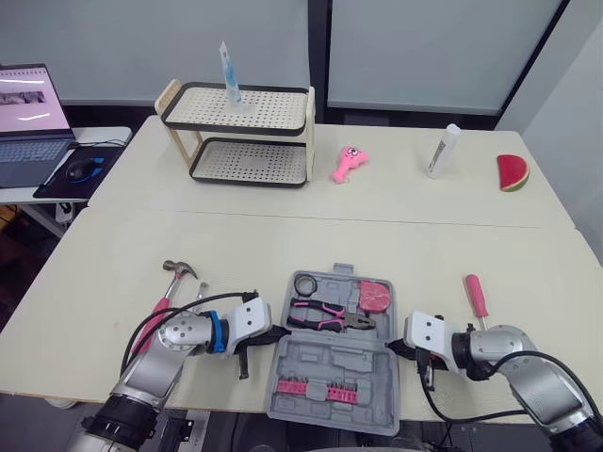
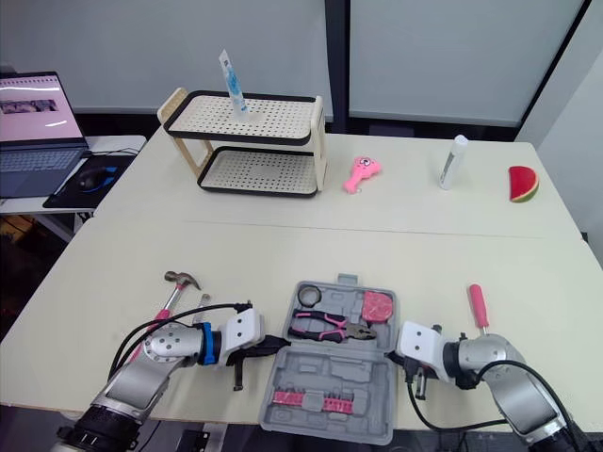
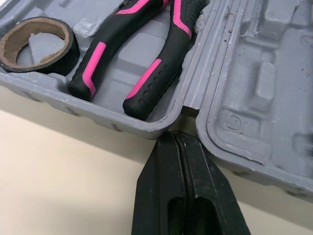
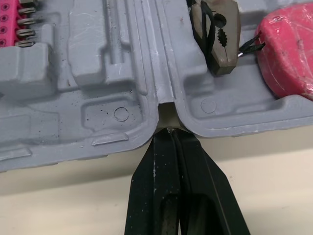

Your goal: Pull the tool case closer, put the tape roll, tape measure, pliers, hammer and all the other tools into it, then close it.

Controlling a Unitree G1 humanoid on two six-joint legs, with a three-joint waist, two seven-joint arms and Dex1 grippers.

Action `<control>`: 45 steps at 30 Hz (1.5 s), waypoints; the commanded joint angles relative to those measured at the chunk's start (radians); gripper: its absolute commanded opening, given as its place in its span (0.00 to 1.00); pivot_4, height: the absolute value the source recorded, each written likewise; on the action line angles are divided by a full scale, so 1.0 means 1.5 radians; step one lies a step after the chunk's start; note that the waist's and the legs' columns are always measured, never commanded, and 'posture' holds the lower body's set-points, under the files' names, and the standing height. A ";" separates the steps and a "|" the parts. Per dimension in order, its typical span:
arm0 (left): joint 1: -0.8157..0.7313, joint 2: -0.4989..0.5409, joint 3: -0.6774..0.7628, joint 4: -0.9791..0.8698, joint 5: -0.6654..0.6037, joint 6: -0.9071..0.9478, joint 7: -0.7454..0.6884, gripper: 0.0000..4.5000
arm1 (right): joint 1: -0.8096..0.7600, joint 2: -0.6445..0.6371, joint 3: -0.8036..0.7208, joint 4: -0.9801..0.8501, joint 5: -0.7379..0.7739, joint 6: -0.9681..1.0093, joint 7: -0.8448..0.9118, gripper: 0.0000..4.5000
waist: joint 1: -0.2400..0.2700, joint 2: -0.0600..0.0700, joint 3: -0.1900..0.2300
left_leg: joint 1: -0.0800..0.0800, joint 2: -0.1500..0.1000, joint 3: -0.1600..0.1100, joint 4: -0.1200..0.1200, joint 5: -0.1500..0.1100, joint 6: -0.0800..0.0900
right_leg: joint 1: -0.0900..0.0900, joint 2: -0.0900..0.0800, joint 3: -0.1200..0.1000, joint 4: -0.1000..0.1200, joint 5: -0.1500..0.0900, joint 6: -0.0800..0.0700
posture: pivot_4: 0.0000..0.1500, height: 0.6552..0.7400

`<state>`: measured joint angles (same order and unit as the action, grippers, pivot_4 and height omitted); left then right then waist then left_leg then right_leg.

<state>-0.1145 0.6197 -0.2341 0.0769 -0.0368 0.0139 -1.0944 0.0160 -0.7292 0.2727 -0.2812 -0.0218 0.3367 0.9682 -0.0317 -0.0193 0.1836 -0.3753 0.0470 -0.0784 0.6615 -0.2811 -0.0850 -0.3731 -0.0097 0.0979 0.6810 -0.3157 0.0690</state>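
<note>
Grippers: left gripper point(image 3: 173, 138) and right gripper point(image 4: 168, 133), black fingers pressed together at hinge notches | tool case point(image 1: 332, 363): open, grey moulded plastic, near table edge, holds tape roll point(image 1: 304, 284), pliers point(image 1: 330, 316), tape measure point(image 1: 375, 297) | hammer point(image 1: 171, 285) left, pink screwdriver point(image 1: 477, 296) right, outside.

Open tool case point(image 1: 334, 363) at the near table edge, one of my grippers on each side.
I see the tape roll point(image 1: 304, 284), pliers point(image 1: 330, 316) and tape measure point(image 1: 375, 297) lying in its far half, and a row of pink bits point(image 1: 316, 389) in the near half. My left gripper point(image 1: 276, 331) meets the case's left side, my right gripper point(image 1: 396, 347) its right side. The hammer point(image 1: 170, 287) lies on the table to the left and a pink screwdriver point(image 1: 477, 297) to the right.
</note>
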 commanded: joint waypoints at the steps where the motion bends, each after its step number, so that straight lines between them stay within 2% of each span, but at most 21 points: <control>1: -0.016 -0.019 -0.025 -0.004 0.002 -0.023 0.000 0.00 | -0.027 0.021 0.009 -0.024 0.012 -0.012 -0.005 0.00 | 0.000 0.000 0.000 | 0.000 0.000 0.000 0.000 0.000 0.000 | 0.000 0.000 0.000 0.000 0.000 0.000 | 1.00 0.94; 15: -0.059 -0.040 -0.028 0.062 0.031 -0.059 0.024 0.00 | -0.078 0.042 0.017 0.032 -0.014 -0.020 -0.007 0.00 | 0.001 0.000 0.000 | 0.000 0.000 0.000 0.000 0.000 0.000 | 0.000 0.000 0.000 0.000 0.000 0.000 | 1.00 0.94; 45: -0.073 -0.047 -0.029 0.109 0.047 -0.093 0.032 0.00 | -0.081 0.033 0.009 0.039 -0.025 -0.007 -0.006 0.00 | 0.001 0.000 0.000 | 0.000 0.000 0.000 0.000 0.000 0.000 | 0.000 0.000 0.000 0.000 0.000 0.000 | 1.00 0.94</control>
<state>-0.2216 0.5661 -0.2490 0.2392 0.0205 -0.1181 -1.0560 -0.0910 -0.6881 0.2759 -0.1829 -0.0748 0.3392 0.9524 -0.0306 -0.0186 0.1835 -0.3750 0.0465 -0.0790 0.6615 -0.2810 -0.0848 -0.3724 -0.0099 0.0976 0.6809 -0.3154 0.0693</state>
